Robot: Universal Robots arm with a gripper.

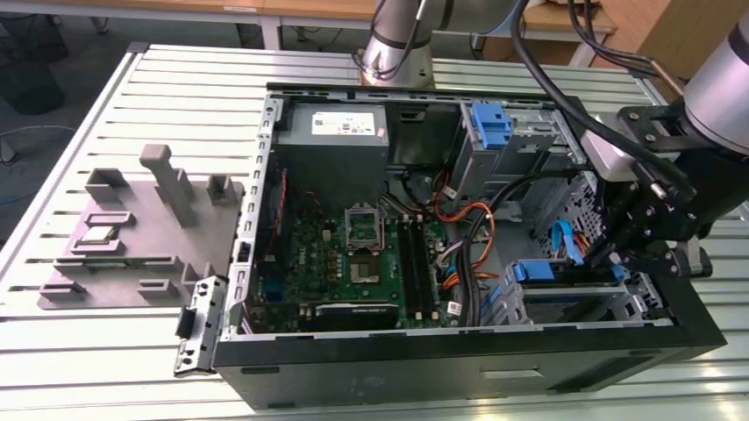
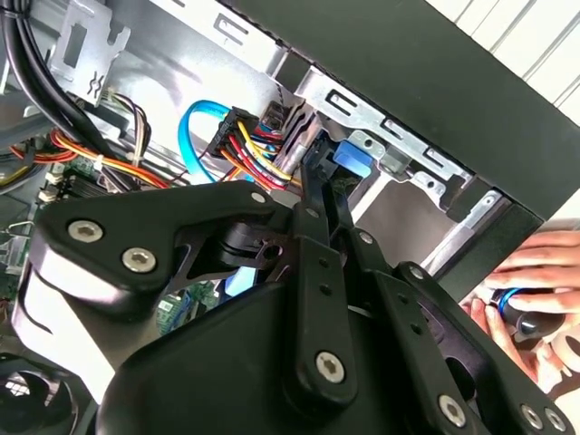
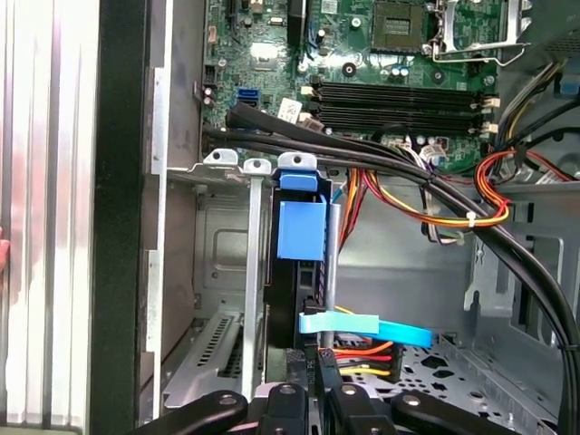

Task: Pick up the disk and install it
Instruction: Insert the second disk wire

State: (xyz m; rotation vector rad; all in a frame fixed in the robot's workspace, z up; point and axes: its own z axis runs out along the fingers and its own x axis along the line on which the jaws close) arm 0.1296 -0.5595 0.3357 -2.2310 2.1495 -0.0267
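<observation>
We have the black linked end effector (image 1: 638,254) down inside the open black desktop computer case (image 1: 468,368), at the drive cage in the front corner. In the first wrist view the flat black disk with blue plastic side rails (image 3: 304,263) stands on edge in the metal bay slot (image 3: 222,272), blue tab up, w/ the end effector (image 3: 322,362) right at its near edge. We judge the fingers pressed together on the disk's edge, though the contact itself is partly hidden.

Risks as we judge them:
- The light-blue flat data cable (image 3: 362,328) crosses just beside the disk; it could get pinched or snagged.
- The bundle of orange, yellow and red power wires (image 3: 426,204) is near too.
- If the rails sit tilted, the disk may jam in the slot.
- A person's hand (image 2: 535,281) is just outside the case wall, near the arm.
</observation>
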